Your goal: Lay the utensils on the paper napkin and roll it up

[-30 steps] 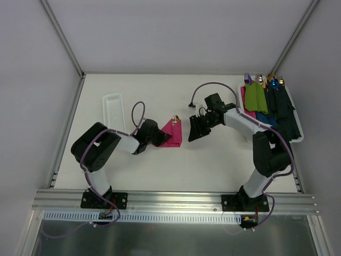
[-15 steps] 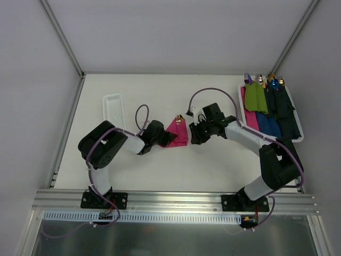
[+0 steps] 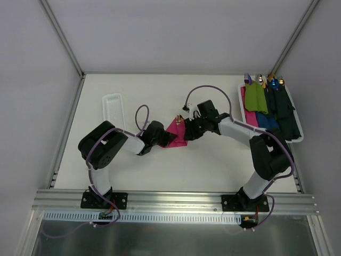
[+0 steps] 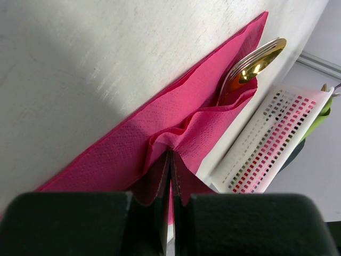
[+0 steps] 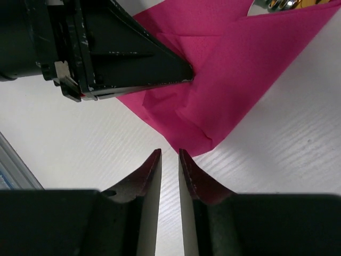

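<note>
Paper napkin (image 3: 178,134), bright magenta-pink, is folded over into a rough triangle and lies on the table near its middle. One crease is pinched up into a ridge on its 9 o'clock side. Utensils (image 3: 178,120), shiny gold, are tucked inside the fold, with a spoon's bowl and a fork's tines poking out of the napkin's 12 o'clock corner.

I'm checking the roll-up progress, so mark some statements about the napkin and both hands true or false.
The left hand pinches a fold of the napkin. True.
The right hand grips the napkin. False: it is slightly open and empty, close to the napkin's corner.
Gold utensils poke out of the napkin. True.
The napkin lies in the right tray. False: it lies on the table, left of that tray.
</note>
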Controlling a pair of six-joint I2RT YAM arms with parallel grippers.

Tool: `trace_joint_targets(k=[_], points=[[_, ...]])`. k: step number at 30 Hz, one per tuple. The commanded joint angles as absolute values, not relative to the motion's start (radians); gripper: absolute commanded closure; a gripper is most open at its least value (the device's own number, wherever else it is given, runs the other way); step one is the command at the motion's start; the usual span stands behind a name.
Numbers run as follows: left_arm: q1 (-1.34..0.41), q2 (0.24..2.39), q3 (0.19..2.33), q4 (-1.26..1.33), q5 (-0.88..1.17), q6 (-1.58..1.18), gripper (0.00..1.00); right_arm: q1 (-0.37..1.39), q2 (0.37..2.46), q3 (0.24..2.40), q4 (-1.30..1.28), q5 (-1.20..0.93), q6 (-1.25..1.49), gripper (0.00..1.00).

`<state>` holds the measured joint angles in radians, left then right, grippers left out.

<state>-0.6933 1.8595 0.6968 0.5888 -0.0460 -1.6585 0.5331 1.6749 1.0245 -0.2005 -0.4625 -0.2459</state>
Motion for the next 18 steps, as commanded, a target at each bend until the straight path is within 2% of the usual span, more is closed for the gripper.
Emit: trace_joint_targets(k=[1, 12, 18], points=[[-0.706, 1.904, 0.663, 0.402, -0.066, -1.615, 1.00, 0.538, 1.718, 1.081, -0.182, -0.480, -0.242, 0.78], [-0.704, 1.898, 0.653, 0.399, -0.071, -1.614, 1.00, 0.538, 1.856, 1.072, -0.239, -0.545, -0.219, 0.86], [-0.703, 1.894, 0.667, 0.382, -0.063, -1.589, 1.00, 0.538, 1.864, 1.032, -0.244, -0.649, -0.178, 0.84]])
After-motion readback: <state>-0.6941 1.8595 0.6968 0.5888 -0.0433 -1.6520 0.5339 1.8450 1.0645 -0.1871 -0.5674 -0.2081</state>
